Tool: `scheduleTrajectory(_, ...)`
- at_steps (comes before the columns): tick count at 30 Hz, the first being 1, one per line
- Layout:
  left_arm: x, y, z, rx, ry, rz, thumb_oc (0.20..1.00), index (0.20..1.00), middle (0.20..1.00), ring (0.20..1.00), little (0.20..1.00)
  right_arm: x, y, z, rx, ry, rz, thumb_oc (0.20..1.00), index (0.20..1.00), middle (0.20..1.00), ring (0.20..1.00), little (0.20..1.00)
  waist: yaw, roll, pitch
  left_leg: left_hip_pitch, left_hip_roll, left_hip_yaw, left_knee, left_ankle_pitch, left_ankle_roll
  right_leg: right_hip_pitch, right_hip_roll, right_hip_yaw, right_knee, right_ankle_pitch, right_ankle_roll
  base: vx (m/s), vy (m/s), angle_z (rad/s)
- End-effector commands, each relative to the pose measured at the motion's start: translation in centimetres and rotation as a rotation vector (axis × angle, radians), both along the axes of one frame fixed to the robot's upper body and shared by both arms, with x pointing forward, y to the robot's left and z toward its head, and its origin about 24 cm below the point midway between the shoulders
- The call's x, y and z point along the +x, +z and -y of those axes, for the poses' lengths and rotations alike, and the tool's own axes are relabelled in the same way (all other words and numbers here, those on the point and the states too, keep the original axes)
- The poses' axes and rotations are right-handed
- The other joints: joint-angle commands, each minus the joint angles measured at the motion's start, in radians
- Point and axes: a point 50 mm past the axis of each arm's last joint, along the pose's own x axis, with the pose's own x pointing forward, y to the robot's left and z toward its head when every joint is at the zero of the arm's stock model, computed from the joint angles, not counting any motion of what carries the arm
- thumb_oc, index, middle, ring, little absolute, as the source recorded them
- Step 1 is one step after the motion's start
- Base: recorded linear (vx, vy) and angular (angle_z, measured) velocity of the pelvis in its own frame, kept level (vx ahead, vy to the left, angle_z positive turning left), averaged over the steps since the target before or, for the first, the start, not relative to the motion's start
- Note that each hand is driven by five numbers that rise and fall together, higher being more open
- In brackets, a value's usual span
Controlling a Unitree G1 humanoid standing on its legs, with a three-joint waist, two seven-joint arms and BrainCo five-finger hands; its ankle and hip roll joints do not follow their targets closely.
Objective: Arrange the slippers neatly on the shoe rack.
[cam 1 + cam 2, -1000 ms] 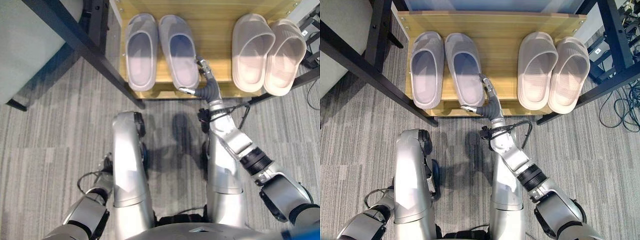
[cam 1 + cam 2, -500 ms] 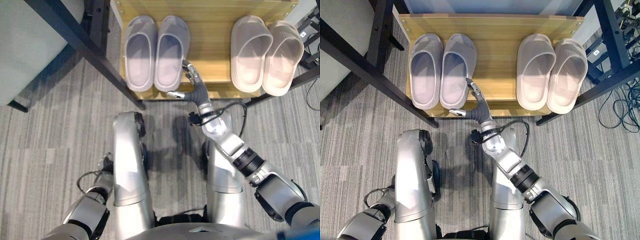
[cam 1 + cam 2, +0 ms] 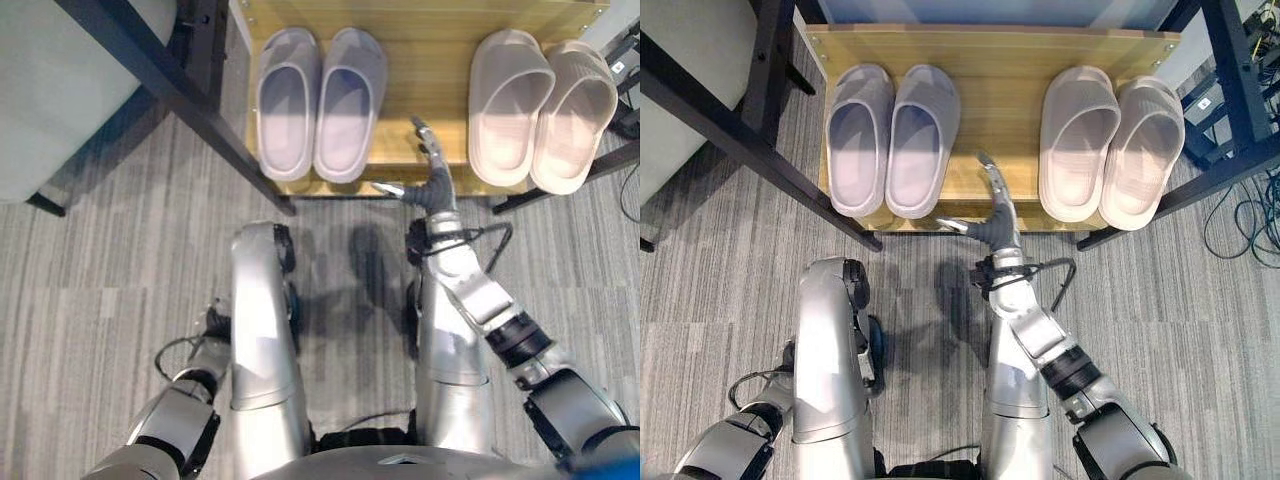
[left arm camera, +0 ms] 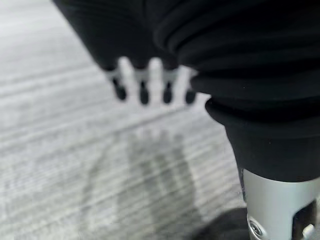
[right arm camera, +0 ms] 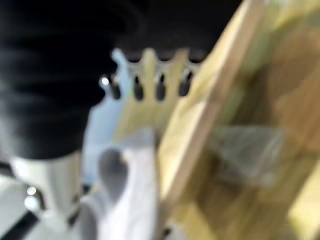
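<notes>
R robot hand (image 3: pixel 992 205) open over shoe rack (image 3: pixel 990 45) btwn slipper pairs.

Wooden shoe rack (image 3: pixel 995 60) — lilac slippers (image 3: pixel 892 138), beige slippers (image 3: pixel 1110 143) — on carpet (image 3: pixel 720 300).

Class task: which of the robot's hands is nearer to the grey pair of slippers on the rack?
Right. The right hand is open over the rack's front edge, just beside the grey slippers. The left hand hangs low over the carpet, far from them.

Grey striped carpet floor (image 3: pixel 730 270), black metal frame legs (image 3: pixel 760 150) crossing at the left and right, pale grey cushioned furniture (image 3: pixel 60 90) at upper left, loose cables (image 3: pixel 1250 215) at the right edge
</notes>
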Motion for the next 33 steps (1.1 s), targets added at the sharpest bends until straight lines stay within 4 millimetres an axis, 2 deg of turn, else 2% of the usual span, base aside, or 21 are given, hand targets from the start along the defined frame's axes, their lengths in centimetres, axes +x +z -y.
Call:
scheduleTrajectory(1, -1.9, -1.4, 0.6, 0.018, -0.044, -0.018, 1.0, 1.0, 1.0, 1.0, 1.0, -1.4, 1.9, -1.3, -0.054, 0.063, 0.136, 1.0, 1.0, 1.0, 1.0, 1.0, 0.042, 0.004, -0.014, 0.138, -0.024, -0.02, -0.25, 0.088, 0.08, 0.172, 0.004, 0.051, -0.256, 0.209, -0.105, -0.08, 0.06, 0.04)
scheduleTrajectory(2, -2.2, -1.7, 1.2, 0.01, -0.068, -0.016, 1.0, 1.0, 1.0, 1.0, 1.0, -2.0, -1.0, -0.5, -0.061, 0.049, 0.017, 1.0, 1.0, 1.0, 1.0, 1.0, 0.041, 0.001, -0.036, 0.218, -0.005, -0.016, -0.379, 0.125, 0.077, 0.242, -0.019, 0.018, -0.373, 0.226, -0.1, -0.07, 0.074, -0.01)
scheduleTrajectory(4, -2.8, -2.3, 1.9, -0.009, -0.097, -0.029, 1.0, 1.0, 1.0, 1.0, 1.0, -3.0, -4.7, 0.0, -0.075, 0.045, -0.134, 1.0, 1.0, 1.0, 1.0, 1.0, 0.037, -0.004, -0.06, 0.338, 0.013, -0.013, -0.547, 0.173, 0.075, 0.349, -0.039, -0.018, -0.527, 0.251, -0.093, -0.05, 0.101, 0.08)
scheduleTrajectory(5, -3.4, -2.7, 2.2, -0.024, -0.107, -0.042, 1.0, 1.0, 1.0, 1.0, 1.0, -4.1, -7.4, 0.6, -0.092, 0.057, -0.253, 1.0, 1.0, 1.0, 1.0, 1.0, 0.033, -0.01, -0.082, 0.437, 0.025, 0.004, -0.686, 0.218, 0.072, 0.435, -0.05, -0.051, -0.681, 0.274, -0.088, 0.0, 0.078, 0.17)
scheduleTrajectory(6, -3.7, -3.0, 2.4, -0.024, -0.118, -0.055, 1.0, 1.0, 1.0, 1.0, 1.0, -4.6, -8.9, 0.6, -0.094, 0.071, -0.324, 1.0, 1.0, 1.0, 1.0, 1.0, 0.03, -0.017, -0.097, 0.501, 0.025, 0.007, -0.775, 0.245, 0.066, 0.497, -0.052, -0.062, -0.76, 0.282, -0.084, 0.07, 0.094, 0.09)
scheduleTrajectory(7, -4.4, -3.5, 3.2, -0.033, -0.173, -0.077, 1.0, 1.0, 1.0, 1.0, 1.0, -6.1, -12.7, 1.3, -0.123, 0.082, -0.508, 1.0, 1.0, 1.0, 1.0, 1.0, 0.028, -0.03, -0.136, 0.702, 0.027, 0.035, -1.042, 0.328, 0.055, 0.693, -0.059, -0.119, -1.036, 0.346, -0.057, 0.08, 0.045, 0.0)
scheduleTrajectory(8, -4.4, -3.6, 3.2, -0.033, -0.173, -0.078, 1.0, 1.0, 1.0, 1.0, 1.0, -6.2, -12.7, 1.3, -0.123, 0.082, -0.508, 1.0, 1.0, 1.0, 1.0, 1.0, 0.028, -0.03, -0.131, 0.712, 0.027, 0.035, -1.05, 0.331, 0.055, 0.703, -0.059, -0.121, -1.043, 0.349, -0.058, 0.11, 0.05, -0.02)
scheduleTrajectory(9, -4.7, -3.8, 3.6, -0.034, -0.195, -0.084, 1.0, 1.0, 1.0, 1.0, 1.0, -6.5, -13.5, 1.5, -0.136, 0.085, -0.543, 1.0, 1.0, 1.0, 1.0, 1.0, 0.026, -0.036, -0.152, 0.77, 0.031, 0.043, -1.133, 0.364, 0.048, 0.763, -0.065, -0.142, -1.126, 0.377, -0.044, 0.18, 0.044, -0.23)
scheduleTrajectory(10, -5.7, -4.6, 4.8, -0.059, -0.26, -0.119, 1.0, 1.0, 1.0, 1.0, 1.0, -8.0, -16.5, 2.8, -0.179, 0.058, -0.692, 1.0, 1.0, 1.0, 1.0, 1.0, 0.021, -0.04, -0.216, 0.978, 0.031, 0.068, -1.447, 0.493, 0.036, 0.954, -0.07, -0.198, -1.403, 0.515, -0.003, 0.18, 0.044, -0.26)
scheduleTrajectory(11, -5.7, -4.6, 4.8, -0.059, -0.26, -0.119, 1.0, 1.0, 1.0, 1.0, 1.0, -8.0, -16.5, 2.8, -0.179, 0.058, -0.692, 1.0, 1.0, 1.0, 1.0, 1.0, 0.021, -0.04, -0.213, 0.985, 0.031, 0.069, -1.453, 0.496, 0.036, 0.961, -0.07, -0.198, -1.408, 0.517, -0.003, 0.23, 0.045, -0.19)
scheduleTrajectory(13, -6.7, -5.2, 5.8, -0.073, -0.33, -0.153, 1.0, 1.0, 1.0, 1.0, 1.0, -9.6, -18.7, 4.1, -0.204, 0.026, -0.801, 1.0, 1.0, 1.0, 1.0, 1.0, 0.019, -0.038, -0.264, 1.122, 0.031, 0.096, -1.648, 0.563, 0.019, 1.092, -0.062, -0.219, -1.599, 0.6, 0.027, 0.25, 0.004, 0.09)
scheduleTrajectory(16, -7.7, -5.7, 7.4, -0.093, -0.438, -0.175, 1.0, 1.0, 1.0, 1.0, 1.0, -11.7, -21.0, 5.9, -0.226, -0.033, -0.925, 1.0, 1.0, 1.0, 1.0, 1.0, 0.014, -0.03, -0.333, 1.294, 0.037, 0.126, -1.886, 0.644, -0.005, 1.242, -0.042, -0.242, -1.827, 0.686, 0.055, 0.26, -0.031, -0.05)
scheduleTrajectory(20, -9.0, -6.5, 9.6, -0.11, -0.556, -0.218, 1.0, 1.0, 1.0, 1.0, 1.0, -14.9, -23.8, 7.4, -0.254, -0.112, -1.092, 1.0, 1.0, 1.0, 1.0, 1.0, 0.01, -0.012, -0.4, 1.43, 0.037, 0.148, -2.064, 0.689, -0.008, 1.36, -0.022, -0.247, -2.012, 0.74, 0.069, 0.16, -0.053, -0.11)
scheduleTrajectory(25, -9.9, -6.9, 12.0, -0.169, -0.652, -0.238, 1.0, 1.0, 1.0, 1.0, 1.0, -18.4, -26.0, 8.3, -0.206, -0.2, -1.256, 1.0, 1.0, 1.0, 1.0, 1.0, 0.008, 0.004, -0.445, 1.539, 0.032, 0.163, -2.175, 0.715, -0.013, 1.456, -0.012, -0.241, -2.134, 0.777, 0.071, 0.1, -0.065, -0.03)
scheduleTrajectory(27, -9.8, -6.7, 12.6, -0.188, -0.674, -0.223, 1.0, 1.0, 1.0, 1.0, 1.0, -19.0, -26.3, 8.5, -0.191, -0.22, -1.287, 1.0, 1.0, 1.0, 1.0, 1.0, 0.008, 0.008, -0.451, 1.554, 0.031, 0.164, -2.186, 0.716, -0.014, 1.472, -0.009, -0.24, -2.154, 0.781, 0.072, 0.06, -0.066, -0.14)
scheduleTrajectory(29, -7.3, -3.6, 14.9, -0.229, -0.842, -0.014, 1.0, 1.0, 1.0, 1.0, 1.0, -20.2, -26.8, 8.9, -0.144, -0.27, -1.335, 1.0, 1.0, 1.0, 1.0, 1.0, 0.008, 0.018, -0.453, 1.575, 0.032, 0.16, -2.194, 0.713, -0.017, 1.506, -0.006, -0.241, -2.189, 0.786, 0.073, 0.06, -0.102, -0.08)
scheduleTrajectory(33, -5.6, 1.1, 16.8, -0.295, -1.063, 0.192, 1.0, 1.0, 1.0, 1.0, 1.0, -21.7, -27.4, 9.2, -0.1, -0.32, -1.389, 1.0, 1.0, 1.0, 1.0, 1.0, 0.008, 0.03, -0.456, 1.599, 0.033, 0.163, -2.194, 0.701, -0.021, 1.544, -0.003, -0.241, -2.215, 0.783, 0.074, 0.02, -0.05, 0.01)
